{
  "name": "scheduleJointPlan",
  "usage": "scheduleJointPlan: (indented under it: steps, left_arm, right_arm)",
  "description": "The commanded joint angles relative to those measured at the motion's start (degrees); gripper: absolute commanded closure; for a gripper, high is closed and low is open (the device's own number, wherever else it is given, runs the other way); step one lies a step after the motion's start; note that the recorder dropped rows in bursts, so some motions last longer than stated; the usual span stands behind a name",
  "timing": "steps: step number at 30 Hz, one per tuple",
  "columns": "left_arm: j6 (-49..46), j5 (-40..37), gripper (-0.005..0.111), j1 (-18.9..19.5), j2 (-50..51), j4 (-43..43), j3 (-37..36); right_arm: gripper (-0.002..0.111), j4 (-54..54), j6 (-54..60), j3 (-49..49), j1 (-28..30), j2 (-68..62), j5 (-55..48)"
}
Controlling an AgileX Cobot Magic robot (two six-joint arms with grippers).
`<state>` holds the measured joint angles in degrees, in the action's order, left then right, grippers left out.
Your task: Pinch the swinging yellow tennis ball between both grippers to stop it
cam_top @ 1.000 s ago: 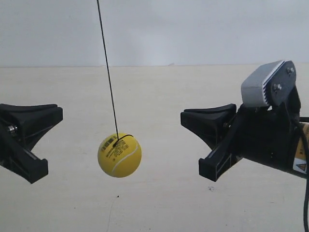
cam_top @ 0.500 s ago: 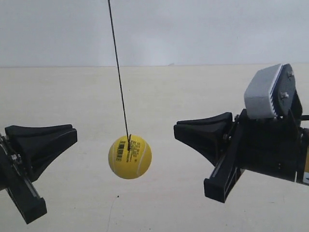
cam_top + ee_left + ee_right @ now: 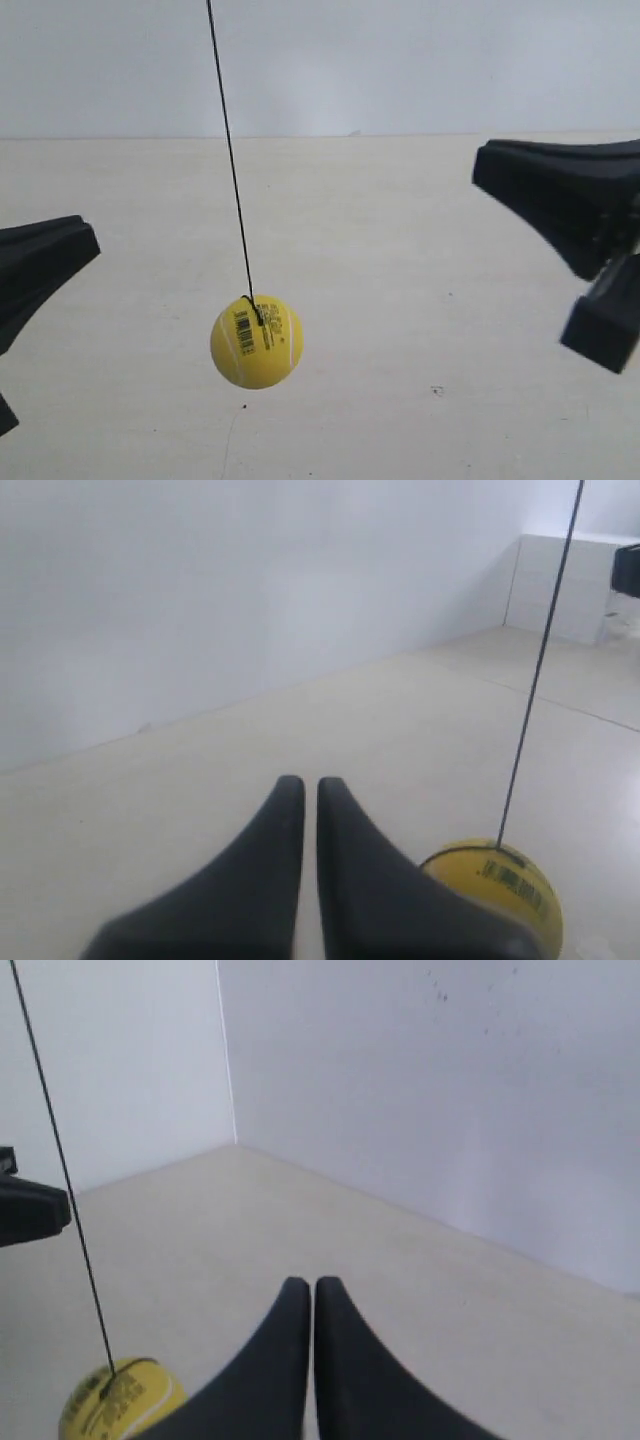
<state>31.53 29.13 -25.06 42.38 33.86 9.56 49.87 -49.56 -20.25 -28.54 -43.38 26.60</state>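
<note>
between the left gripper and right gripper, touching neither, the yellow tennis ball hangs on its string; each pair of fingers shows only a narrow slit.

Back wall: plain, pale blue-white. It meets the table in a straight horizontal line. The table top is matte cream with a few small dark specks near the front edge of frame. In the right wrist view, two white walls join at a vertical corner seam, and the wider one has faint dark dots. In the left wrist view, another white wall and a low white step sit at the far end, too blurred to name. Light is soft and even.
</note>
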Motion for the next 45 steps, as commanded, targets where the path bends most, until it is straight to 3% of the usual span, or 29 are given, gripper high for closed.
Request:
scheduleJointPlan:
  steps: [1,9,25,45]
  left_arm:
    - [4.7,-5.8,0.102,-0.2,-7.4,0.2,-0.3]
    - [6.6,-14.3,0.102,-0.2,-21.7,0.2,-0.3]
    - [6.6,-15.7,0.102,-0.2,-42.2,0.2,-0.3]
    - [6.6,-15.4,0.102,-0.2,-42.4,0.2,-0.3]
  right_arm:
    - [0.108,0.0,-1.4,0.2,0.0,10.0,-6.3]
    - [0.108,0.0,-3.1,0.2,0.0,24.4,-9.8]
    - [0.108,0.0,-3.8,0.2,0.0,36.7,-13.1]
    - [0.108,0.0,-4.1,0.2,0.0,37.5,-16.9]
